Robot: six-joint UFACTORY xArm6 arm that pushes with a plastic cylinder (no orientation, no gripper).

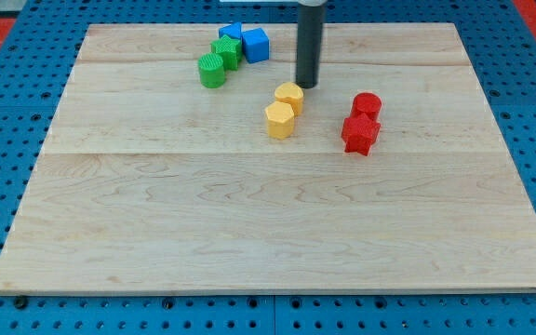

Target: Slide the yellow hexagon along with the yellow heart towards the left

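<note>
Yellow hexagon [280, 120] and yellow heart [289, 97] touch; the tip [306, 86], no pincer, stands just right of the heart, poised for a leftward push.

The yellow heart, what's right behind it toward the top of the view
My tip stands just behind the yellow heart, toward the view's top right, very close to it. Whether they touch cannot be told. The yellow hexagon sits in front of the heart.

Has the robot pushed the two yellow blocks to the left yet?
Not yet, it seems. The yellow heart and yellow hexagon sit touching near the board's middle. My tip is just right of the heart, ready to push. Sliding both leftward is still to do.
</note>
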